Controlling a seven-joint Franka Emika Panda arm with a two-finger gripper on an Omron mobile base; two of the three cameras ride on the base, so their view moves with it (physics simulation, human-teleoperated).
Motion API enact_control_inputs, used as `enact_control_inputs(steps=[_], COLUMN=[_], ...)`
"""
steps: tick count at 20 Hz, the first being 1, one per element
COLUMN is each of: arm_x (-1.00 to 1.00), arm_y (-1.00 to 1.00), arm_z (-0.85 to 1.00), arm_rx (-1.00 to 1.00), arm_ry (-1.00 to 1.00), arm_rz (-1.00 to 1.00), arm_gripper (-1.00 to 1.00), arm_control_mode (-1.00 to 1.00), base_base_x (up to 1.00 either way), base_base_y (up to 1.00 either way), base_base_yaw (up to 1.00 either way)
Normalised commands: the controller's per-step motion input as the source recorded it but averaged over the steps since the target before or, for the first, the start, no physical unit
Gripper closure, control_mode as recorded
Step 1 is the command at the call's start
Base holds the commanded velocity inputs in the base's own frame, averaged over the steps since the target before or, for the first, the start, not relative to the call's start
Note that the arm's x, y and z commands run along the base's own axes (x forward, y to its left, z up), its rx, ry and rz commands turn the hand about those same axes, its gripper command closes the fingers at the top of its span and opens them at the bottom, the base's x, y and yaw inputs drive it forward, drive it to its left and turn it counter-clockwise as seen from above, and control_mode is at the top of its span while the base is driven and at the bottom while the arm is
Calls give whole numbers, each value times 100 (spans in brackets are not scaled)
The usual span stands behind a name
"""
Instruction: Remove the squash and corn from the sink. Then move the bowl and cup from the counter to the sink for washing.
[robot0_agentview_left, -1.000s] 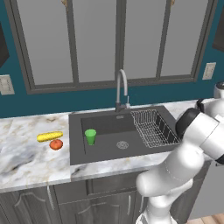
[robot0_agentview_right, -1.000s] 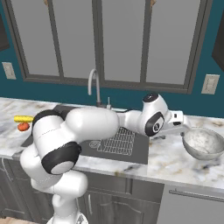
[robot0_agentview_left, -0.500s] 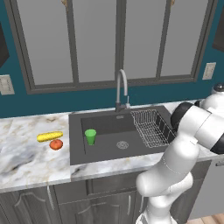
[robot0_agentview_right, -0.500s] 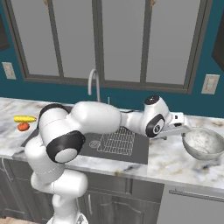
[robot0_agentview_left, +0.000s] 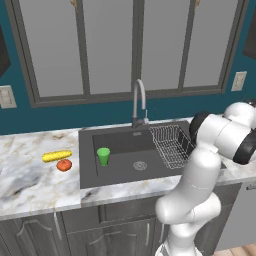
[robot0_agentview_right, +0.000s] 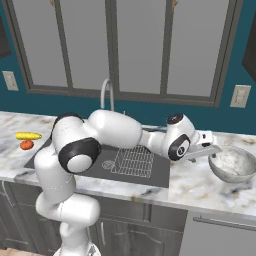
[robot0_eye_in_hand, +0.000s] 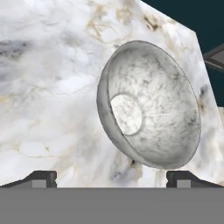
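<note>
Bowl (robot0_agentview_right: 233, 165) is the remaining item: we find it upright on the worktop (robot0_agentview_right: 200, 187), to the right of the sink (robot0_agentview_left: 125, 165), where the cup (robot0_agentview_left: 103, 155) already stands. Squash (robot0_agentview_left: 64, 165) and corn (robot0_agentview_left: 56, 156) lie on the worktop left of the sink. Our tool (robot0_agentview_right: 212, 151) hovers just beside the bowl's rim, jaws wide apart and empty. We judge the bowl rigid, stone-like, fairly heavy and smooth; a pinch across the near rim wall looks soundest.

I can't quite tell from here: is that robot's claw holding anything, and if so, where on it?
Nothing is held. The gripper is open, its fingertips apart and short of the bowl on the counter.
</note>
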Motion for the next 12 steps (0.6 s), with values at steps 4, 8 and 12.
enact_control_inputs(steps=[4,8,12], arm_x=[9,13,14], arm_y=[-12,-11,-11], arm_z=[-14,-12,-9], arm_rx=[-2,-2,-1], arm_ry=[0,0,1], arm_rz=[0,0,0], arm_gripper=[-100,-100,-100], arm_control_mode=[-100,-100,-100], base_base_x=[0,0,0], base_base_y=[0,0,0], base_base_yaw=[0,0,0])
